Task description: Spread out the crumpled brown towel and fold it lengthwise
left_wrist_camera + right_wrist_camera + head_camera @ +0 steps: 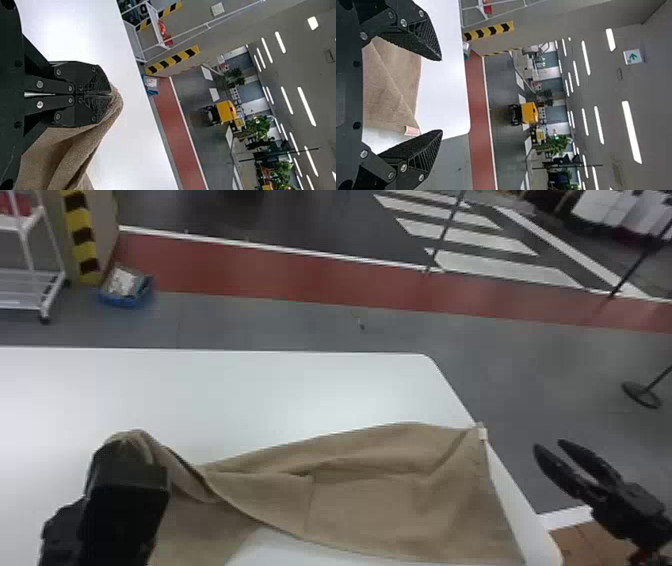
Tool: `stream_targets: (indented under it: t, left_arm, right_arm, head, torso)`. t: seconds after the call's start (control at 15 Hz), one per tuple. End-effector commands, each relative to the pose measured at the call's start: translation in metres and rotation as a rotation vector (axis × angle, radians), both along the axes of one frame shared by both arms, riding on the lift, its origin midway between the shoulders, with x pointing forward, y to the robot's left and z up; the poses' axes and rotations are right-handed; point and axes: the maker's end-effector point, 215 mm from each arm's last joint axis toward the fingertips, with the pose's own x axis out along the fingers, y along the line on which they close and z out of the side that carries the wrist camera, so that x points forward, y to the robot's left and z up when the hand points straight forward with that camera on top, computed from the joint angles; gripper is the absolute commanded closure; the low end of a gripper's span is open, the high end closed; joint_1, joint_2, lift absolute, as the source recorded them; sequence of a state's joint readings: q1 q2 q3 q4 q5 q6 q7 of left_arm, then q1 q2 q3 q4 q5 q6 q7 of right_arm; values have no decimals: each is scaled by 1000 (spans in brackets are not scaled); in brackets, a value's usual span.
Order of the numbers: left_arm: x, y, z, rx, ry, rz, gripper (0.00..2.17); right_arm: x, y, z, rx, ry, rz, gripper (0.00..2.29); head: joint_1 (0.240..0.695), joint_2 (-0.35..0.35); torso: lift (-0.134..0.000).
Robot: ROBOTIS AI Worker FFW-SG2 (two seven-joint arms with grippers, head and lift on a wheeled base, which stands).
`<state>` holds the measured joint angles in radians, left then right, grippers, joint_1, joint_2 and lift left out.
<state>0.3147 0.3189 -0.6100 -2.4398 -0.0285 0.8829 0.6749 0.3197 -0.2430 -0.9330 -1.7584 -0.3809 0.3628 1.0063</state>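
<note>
Because the brown towel lies rumpled and twisted on the desk, I have my left hand at its left end; in the head view the cloth bunches up there. The far right corner, with its small pale tag, lies at the desk's side edge, and that half looks flatter, so I judge the left end needs working more. My right hand hangs beyond that edge, apart from the towel, leaving the cloth free to shift.

In my left wrist view, the 2 fingers are clenched on a pinch of towel, with loose folds hanging below the grip; that gives me 1 firm point for opening the twist.

In my right wrist view, the 2 fingers stand wide apart, gripping nothing. The tagged corner seems the natural next hold: with both ends secured, I could draw the towel flat before folding it lengthwise. Pulling from the left alone could drag everything askew.
</note>
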Motion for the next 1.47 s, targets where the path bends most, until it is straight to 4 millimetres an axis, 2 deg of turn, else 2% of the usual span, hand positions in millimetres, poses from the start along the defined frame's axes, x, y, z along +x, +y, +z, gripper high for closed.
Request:
stream_targets:
  t: [0.0,0.2,0.27,0.33,0.67,0.8,1.13,1.4]
  left_arm:
    - [2,-2,-1,0,1,-3,1423]
    - [3,-2,-1,2,-1,-3,1423]
    - [4,-2,-2,3,0,-4,1423]
    - [4,-3,-4,3,5,-4,1423]
    - [6,-7,-13,2,25,-20,1423]
    - [6,-7,-16,3,28,-21,1423]
    - [7,-6,-14,3,23,-21,1423]
    - [7,-4,-15,6,23,-19,1420]
  right_arm:
    - [-11,1,-5,-31,35,44,286]
    - [-34,19,-15,-60,88,166,309]
    - [-41,18,-20,-68,110,170,424]
    - [-52,18,-27,-68,139,180,444]
    - [-89,15,-58,-120,277,218,444]
    - [-98,20,-75,-146,344,247,444]
    - [-100,27,-116,-211,473,275,475]
    - [-101,30,-128,-225,513,295,475]
  head:
    - [695,-350]
    - [695,-350]
    - [695,-350]
    - [695,-350]
    - [695,-350]
    - [695,-350]
    - [695,-350]
    - [695,-350]
  torso:
    - [-124]
    - [-124]
    - [-124]
    - [-124]
    - [-124]
    - [-124]
    - [-124]
    - [-124]
